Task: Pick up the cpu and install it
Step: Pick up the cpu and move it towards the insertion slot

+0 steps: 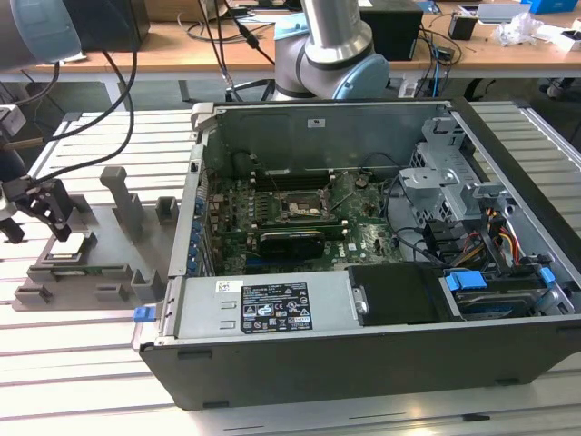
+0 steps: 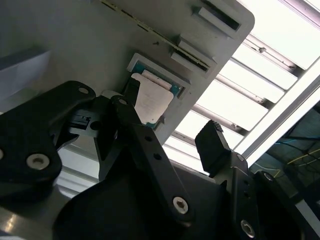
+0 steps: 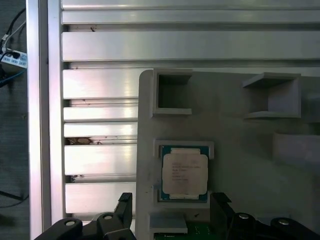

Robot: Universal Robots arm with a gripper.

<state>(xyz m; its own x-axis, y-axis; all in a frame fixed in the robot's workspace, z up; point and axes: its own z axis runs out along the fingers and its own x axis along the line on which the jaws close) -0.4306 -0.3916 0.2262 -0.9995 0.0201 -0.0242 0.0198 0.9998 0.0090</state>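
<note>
Hanging wide open above the cpu [image 3: 184, 172] in its grey tray [image 3: 240, 145], the pincer [image 3: 172, 200] grips nothing

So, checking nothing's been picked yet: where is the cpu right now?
The cpu lies in a pocket of the grey fixture tray, at the exterior view's left of the computer case, close by the open hand.

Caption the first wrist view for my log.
Open pincer poised over the cpu resting in the grey fixture tray.

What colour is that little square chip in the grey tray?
The cpu has a silvery-grey top with a teal-green rim, clearest in the first wrist view.
</note>
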